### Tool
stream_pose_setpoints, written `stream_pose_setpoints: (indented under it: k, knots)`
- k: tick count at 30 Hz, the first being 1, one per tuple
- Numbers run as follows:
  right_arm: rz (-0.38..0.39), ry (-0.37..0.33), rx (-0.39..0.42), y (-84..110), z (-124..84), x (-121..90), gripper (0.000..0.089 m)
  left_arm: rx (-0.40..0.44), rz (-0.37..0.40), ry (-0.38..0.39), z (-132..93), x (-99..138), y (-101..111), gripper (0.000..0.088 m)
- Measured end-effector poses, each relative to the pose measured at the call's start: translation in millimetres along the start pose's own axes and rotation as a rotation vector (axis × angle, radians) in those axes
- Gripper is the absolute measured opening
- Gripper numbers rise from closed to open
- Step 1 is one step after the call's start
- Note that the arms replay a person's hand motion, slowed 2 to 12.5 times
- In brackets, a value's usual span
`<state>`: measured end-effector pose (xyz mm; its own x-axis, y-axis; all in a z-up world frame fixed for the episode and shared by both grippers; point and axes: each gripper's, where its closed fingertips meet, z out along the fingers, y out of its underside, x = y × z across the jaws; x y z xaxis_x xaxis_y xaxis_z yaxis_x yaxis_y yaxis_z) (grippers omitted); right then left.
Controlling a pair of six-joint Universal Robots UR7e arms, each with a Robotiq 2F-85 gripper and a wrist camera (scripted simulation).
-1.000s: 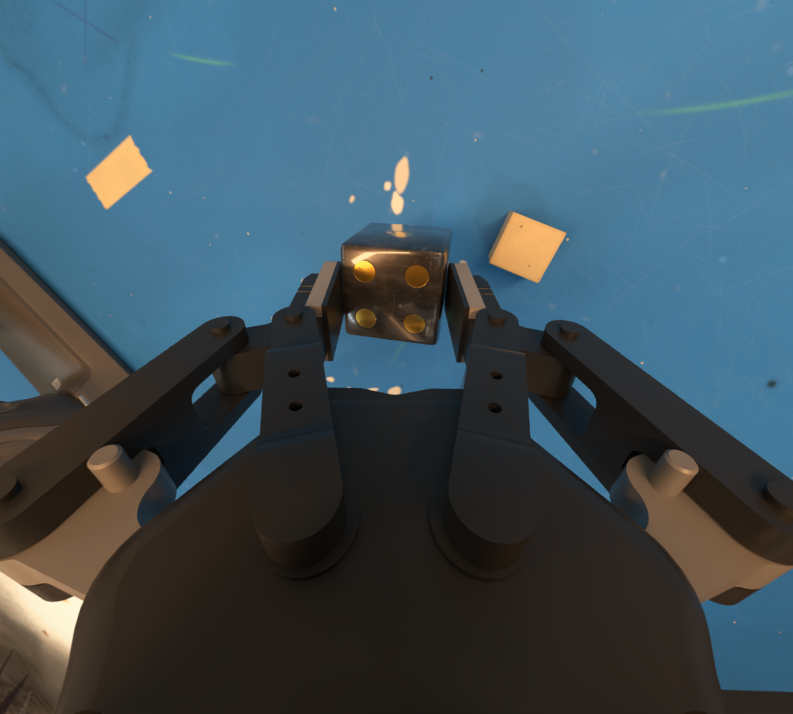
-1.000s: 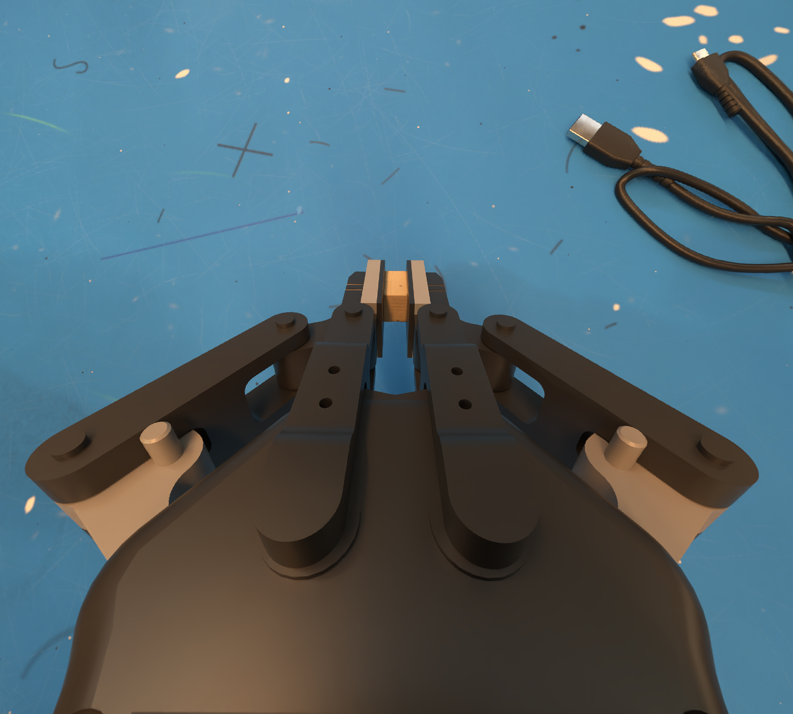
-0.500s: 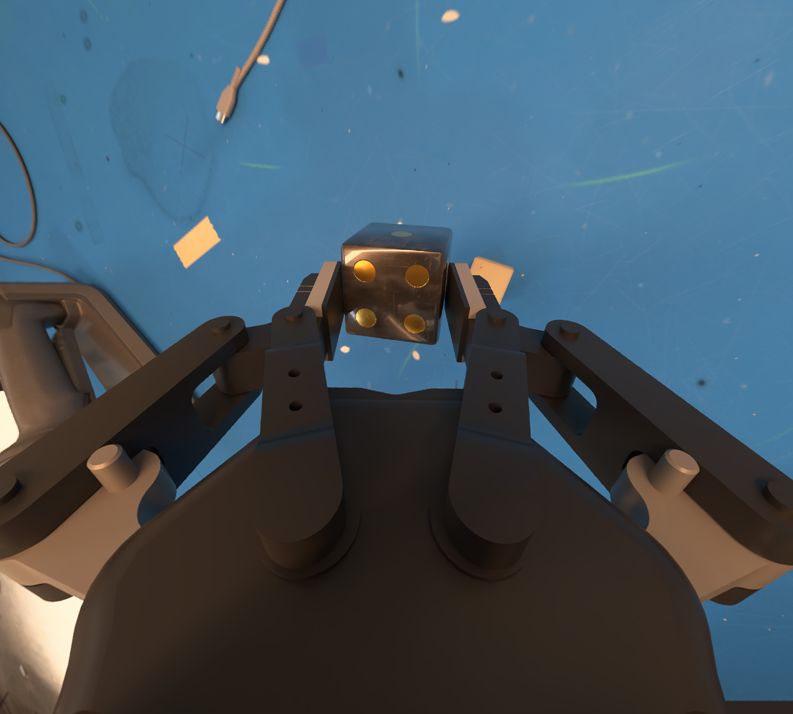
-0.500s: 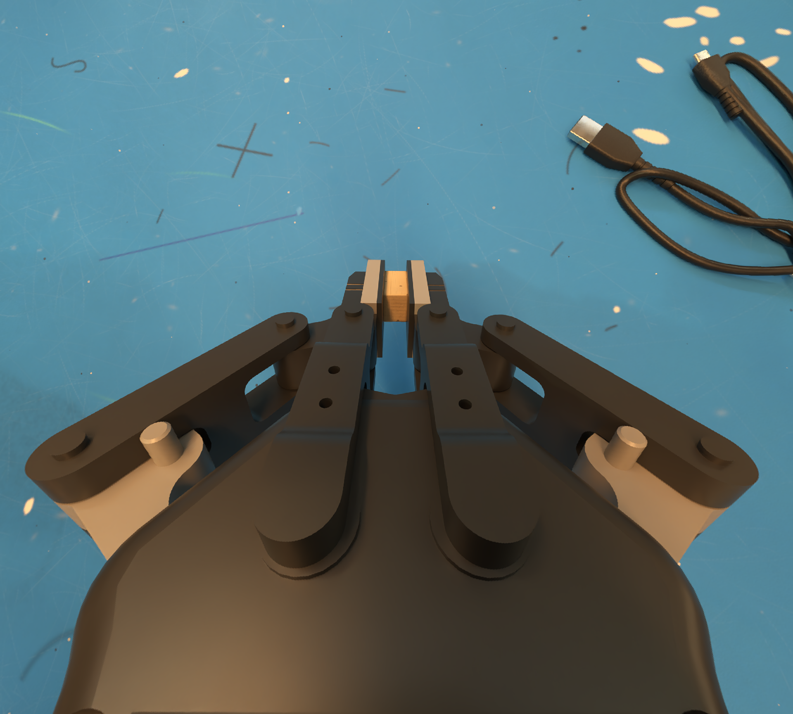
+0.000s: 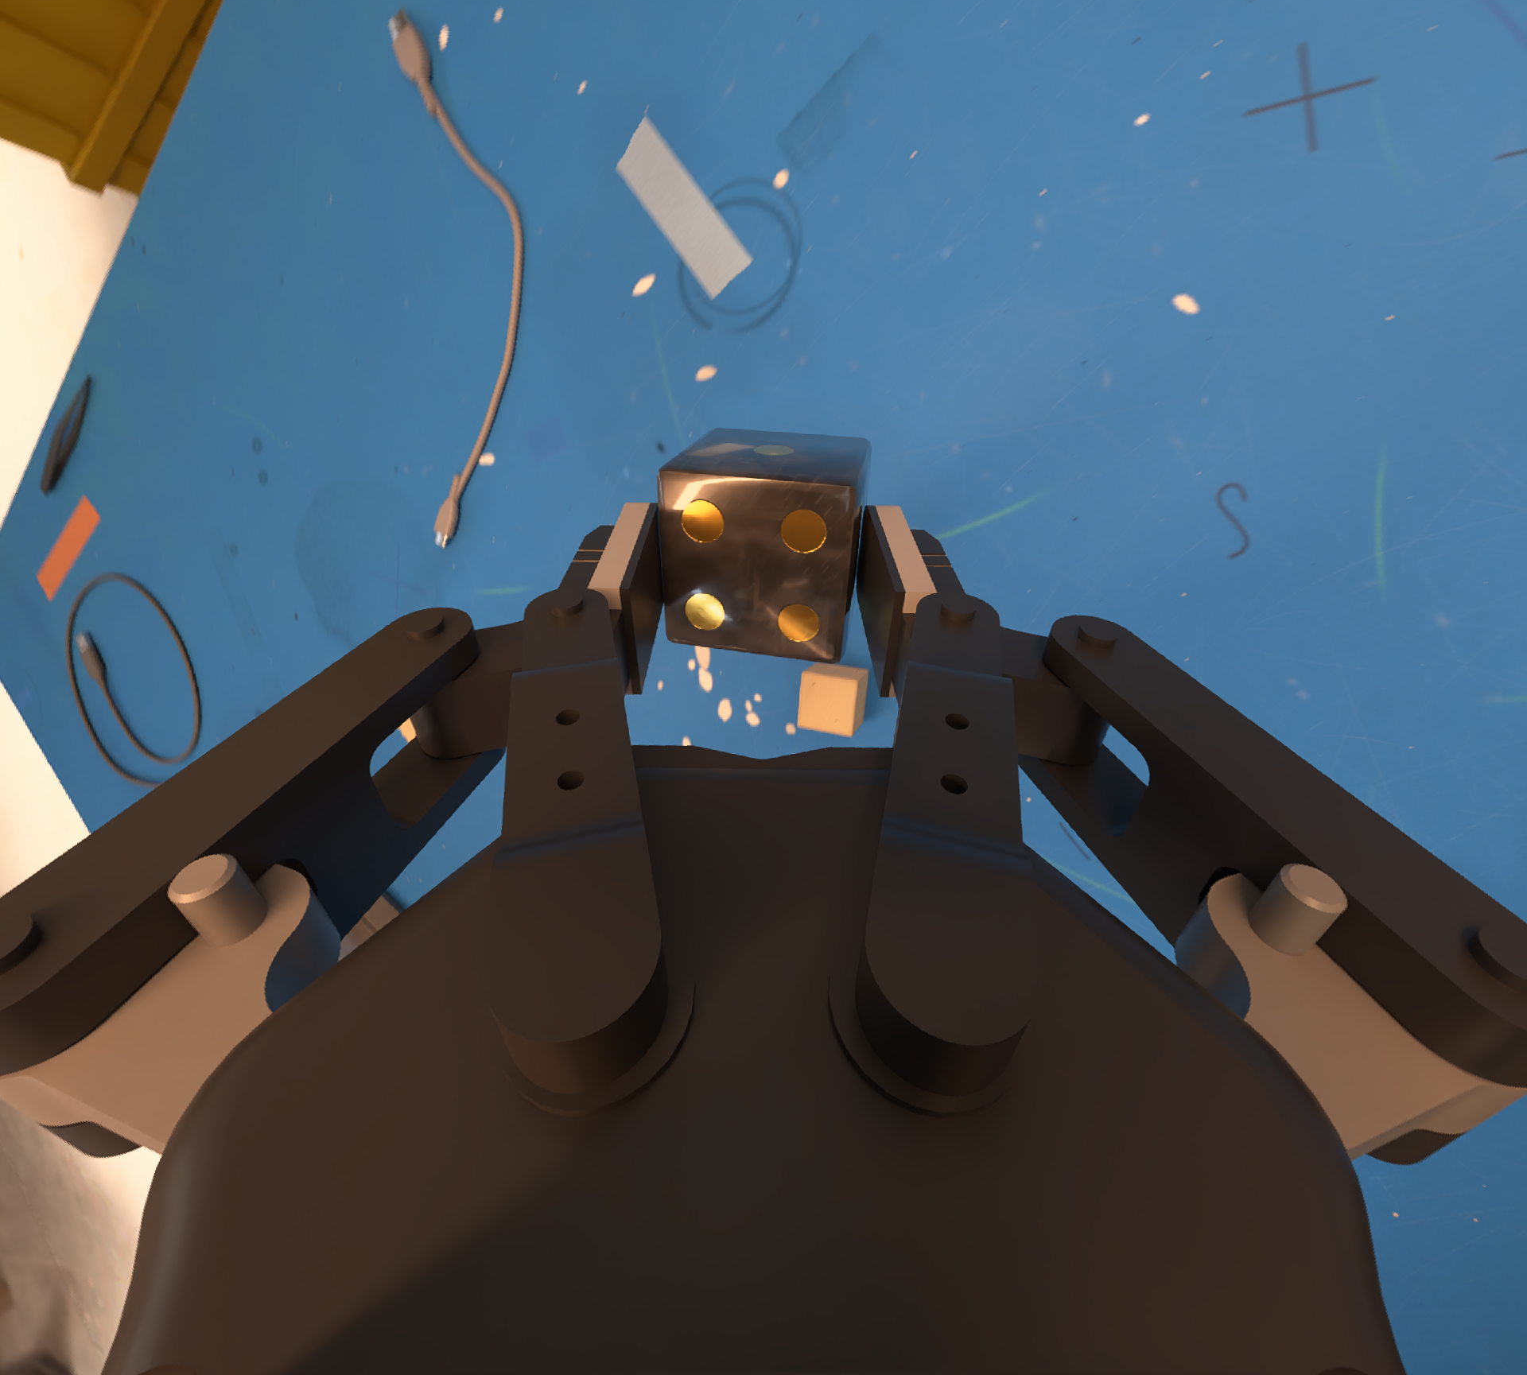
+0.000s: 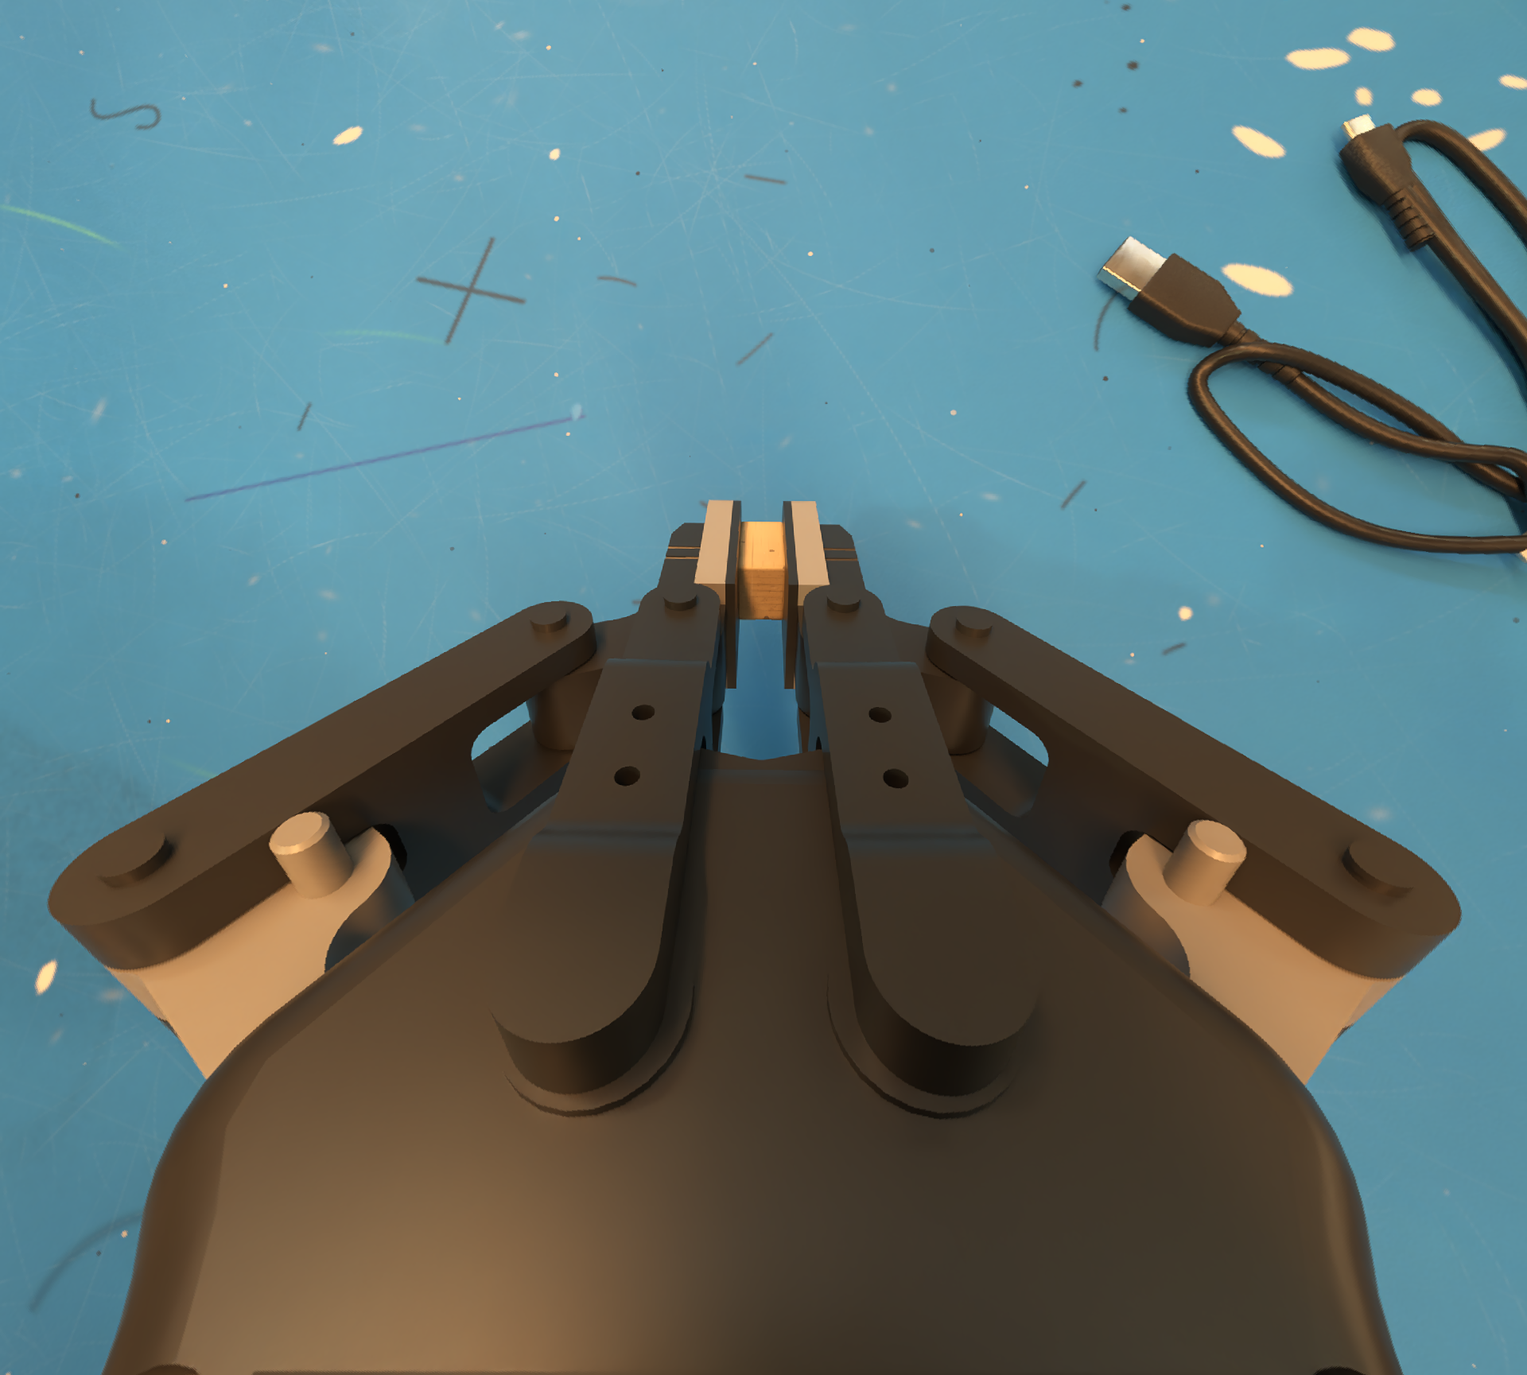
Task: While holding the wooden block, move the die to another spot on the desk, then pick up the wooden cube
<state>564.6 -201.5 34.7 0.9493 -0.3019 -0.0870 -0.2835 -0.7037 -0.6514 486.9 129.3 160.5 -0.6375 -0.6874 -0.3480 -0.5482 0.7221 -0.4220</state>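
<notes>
The left tool (image 5: pixel 760 575) had the dark die (image 5: pixel 758 546) pinched between its pads, four gold pips facing the camera, carried clear above the blue worktop (image 5: pixel 1074 360), which reads as the relocation leg, lifted so nothing drags. Below, the wooden cube (image 5: pixel 831 699) sat on the worktop, waiting its turn. The right tool (image 6: pixel 762 559) was clamped on the small wooden block (image 6: pixel 761 569), held off the worktop, apparently parked there because the task demands that hold throughout. A black cable (image 6: pixel 1289 393) lay well off to its side.
</notes>
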Motion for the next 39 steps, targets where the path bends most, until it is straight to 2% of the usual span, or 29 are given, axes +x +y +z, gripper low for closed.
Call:
stream_pose_setpoints:
  k: [9, 21, 30, 39]
  knots:
    - [-0.018, 0.001, -0.01, -1.5, 2, 1, 0.0087, 0.065, 0.168, 0.063, -2, 38, -54, 0.0423]
    - [-0.047, -0.003, -0.008, -3.5, 5, 1, 0.0087, 0.128, 0.372, 0.218, 10, 100, -111, 0.0423]
    - [-0.058, -0.004, -0.005, -4.0, 6, 2, 0.0087, 0.104, 0.505, 0.277, 29, 135, -131, 0.0423]
    - [-0.061, -0.004, -0.002, -4.0, 7, 2, 0.0087, 0.059, 0.588, 0.315, 54, 157, -141, 0.0423]
